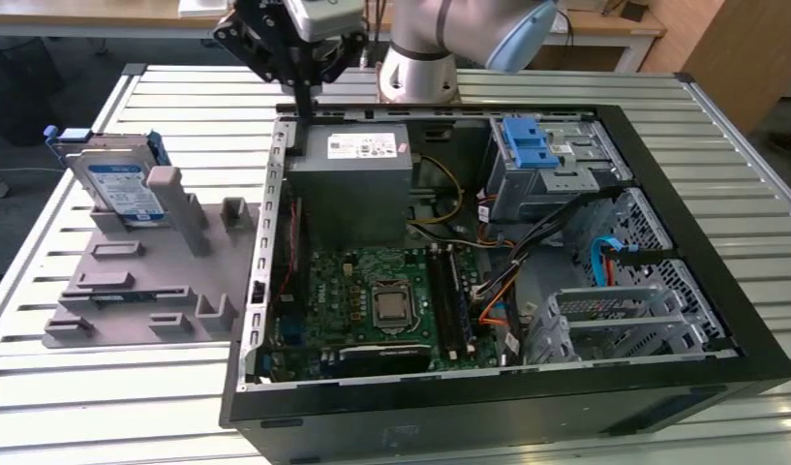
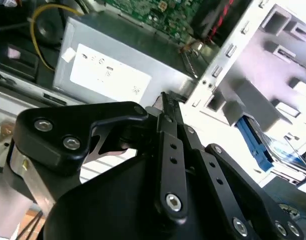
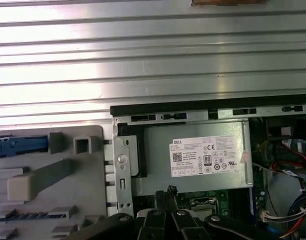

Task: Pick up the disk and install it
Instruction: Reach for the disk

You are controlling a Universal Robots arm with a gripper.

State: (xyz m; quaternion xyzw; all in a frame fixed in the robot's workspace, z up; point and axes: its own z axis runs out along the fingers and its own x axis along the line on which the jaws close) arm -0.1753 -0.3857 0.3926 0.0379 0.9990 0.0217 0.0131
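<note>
The disk (image 1: 117,184) stands on edge in a grey holder (image 1: 136,291) on the table (image 1: 189,107), at the exterior view's left, well apart from the open computer case (image 1: 705,320). Its long axis runs nearly upright and its white-and-blue label faces the camera. It is silver with a blue frame round its edges. The arm hangs its black gripper (image 1: 301,105) straight down above the case's rear edge, near the grey power supply (image 1: 356,184). The fingers are pressed together and hold nothing.

place: robotics lab | cues: slatted metal bench (image 1: 111,387), opened PC case (image 1: 499,399)
</note>
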